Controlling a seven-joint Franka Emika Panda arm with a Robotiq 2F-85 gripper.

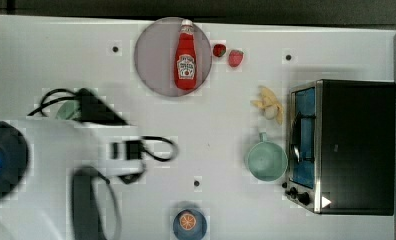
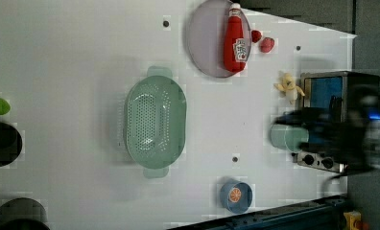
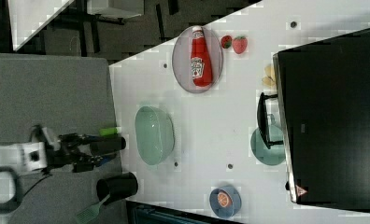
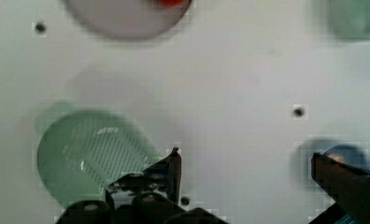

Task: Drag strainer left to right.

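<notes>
The strainer sits bowl-up on the white counter, toward the left view's left of the mauve plate that carries the ketchup bottle. In the wrist view the strainer lies below the pincer, whose fingers stand wide apart with nothing between them. Well apart, toward the left view's right, are the mint mug, the toaster oven and a blue bowl with an orange slice.
</notes>
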